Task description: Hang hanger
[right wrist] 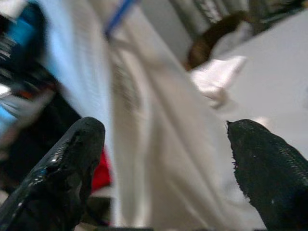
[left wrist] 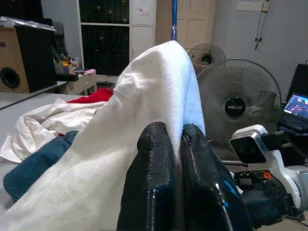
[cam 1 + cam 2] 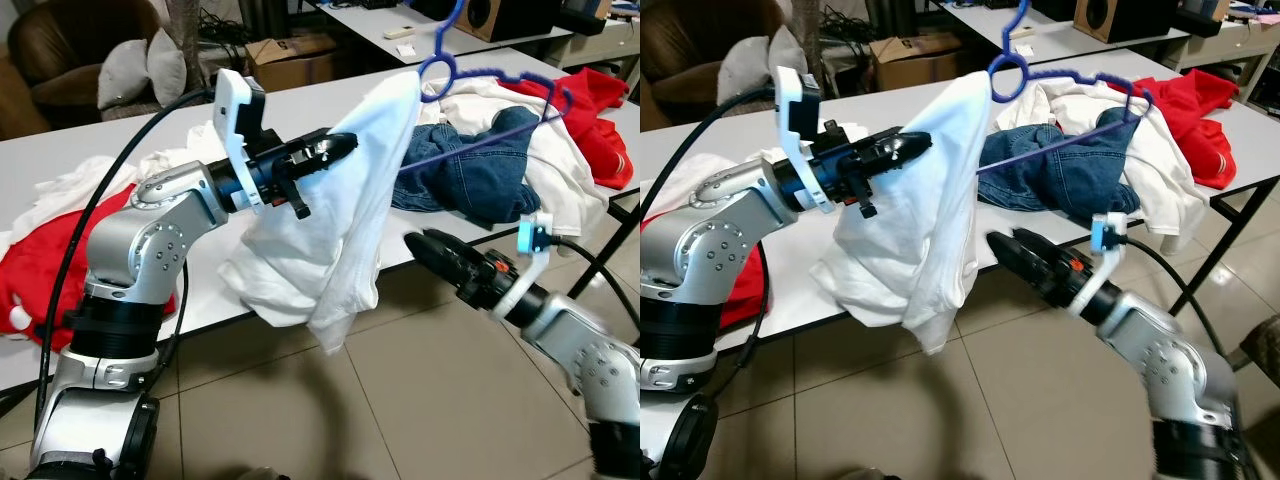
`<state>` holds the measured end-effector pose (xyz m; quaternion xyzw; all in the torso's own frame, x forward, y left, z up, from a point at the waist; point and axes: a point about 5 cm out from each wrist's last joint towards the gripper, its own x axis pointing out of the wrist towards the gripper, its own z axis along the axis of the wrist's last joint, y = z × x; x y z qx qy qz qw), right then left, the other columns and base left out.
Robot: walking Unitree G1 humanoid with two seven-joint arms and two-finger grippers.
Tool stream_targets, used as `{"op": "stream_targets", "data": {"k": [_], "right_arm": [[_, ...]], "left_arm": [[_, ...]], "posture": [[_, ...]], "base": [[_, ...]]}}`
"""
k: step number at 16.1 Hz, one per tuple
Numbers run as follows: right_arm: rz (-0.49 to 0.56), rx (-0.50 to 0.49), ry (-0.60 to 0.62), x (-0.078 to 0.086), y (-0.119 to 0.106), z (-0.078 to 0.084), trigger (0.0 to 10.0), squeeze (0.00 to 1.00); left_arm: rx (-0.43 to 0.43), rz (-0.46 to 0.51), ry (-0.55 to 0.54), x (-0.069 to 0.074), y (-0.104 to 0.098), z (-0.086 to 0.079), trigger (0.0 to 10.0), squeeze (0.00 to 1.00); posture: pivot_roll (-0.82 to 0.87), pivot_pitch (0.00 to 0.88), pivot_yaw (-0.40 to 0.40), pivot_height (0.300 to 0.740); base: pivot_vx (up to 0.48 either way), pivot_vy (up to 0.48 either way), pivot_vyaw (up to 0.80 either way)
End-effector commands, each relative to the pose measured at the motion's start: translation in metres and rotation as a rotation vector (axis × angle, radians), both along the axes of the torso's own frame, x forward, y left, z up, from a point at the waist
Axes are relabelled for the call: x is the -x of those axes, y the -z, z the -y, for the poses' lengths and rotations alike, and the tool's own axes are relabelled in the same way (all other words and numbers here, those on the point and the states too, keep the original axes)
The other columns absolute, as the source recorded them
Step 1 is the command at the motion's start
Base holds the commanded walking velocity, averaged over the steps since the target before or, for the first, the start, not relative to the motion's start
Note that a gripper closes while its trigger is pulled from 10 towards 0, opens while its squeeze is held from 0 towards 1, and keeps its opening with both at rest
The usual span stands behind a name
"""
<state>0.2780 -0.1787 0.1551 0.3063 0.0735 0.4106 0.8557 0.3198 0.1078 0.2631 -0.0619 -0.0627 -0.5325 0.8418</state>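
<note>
Left hand [image 3: 340, 148] pinches white shirt [image 3: 340, 230] on blue hanger [image 3: 470, 75]; right hand [image 1: 163, 163] gapes wide.

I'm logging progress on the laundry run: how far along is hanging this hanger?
Done: the white shirt is partly on the blue hanger, one shoulder draped over it. In hand: the left pincer is shut on the shirt, holding it above the table; the right pincer is open just short of the cloth. Left: hanging the hanger; no rail is visible.
</note>
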Motion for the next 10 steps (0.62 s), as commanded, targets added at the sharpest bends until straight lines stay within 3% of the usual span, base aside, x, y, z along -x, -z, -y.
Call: {"op": "stream_targets", "data": {"k": [1,3,5,9,10], "right_arm": [[-0.021,0.0,-0.012,-0.005,0.003,-0.004,10.0,1.0],[-0.069,0.041,0.004,-0.013,0.012,-0.007,10.0,1.0],[-0.108,0.065,-0.026,-0.019,0.019,-0.015,10.0,0.0],[-0.138,0.115,-0.075,-0.023,0.026,-0.027,10.0,0.0],[-0.163,0.172,-0.096,-0.023,0.031,-0.03,10.0,0.0]], "left_arm": [[-0.002,0.035,0.017,0.005,-0.009,0.005,0.0,0.0],[0.006,0.04,0.023,0.006,-0.012,0.008,0.0,0.0],[0.012,0.047,0.024,0.007,-0.015,0.009,0.0,0.0],[0.018,0.06,0.024,0.007,-0.019,0.011,0.0,0.0],[0.017,0.062,0.018,0.006,-0.019,0.011,0.0,0.0]], "posture": [[-0.06,0.0,0.067,0.74],[-0.05,0.0,0.061,0.74],[-0.05,0.0,0.06,0.74],[-0.05,0.0,0.057,0.74],[-0.05,0.0,0.057,0.74]], "base": [[0.0,0.0,0.0],[0.0,0.0,0.0],[0.0,0.0,0.0],[0.0,0.0,0.0],[0.0,0.0,0.0]]}}
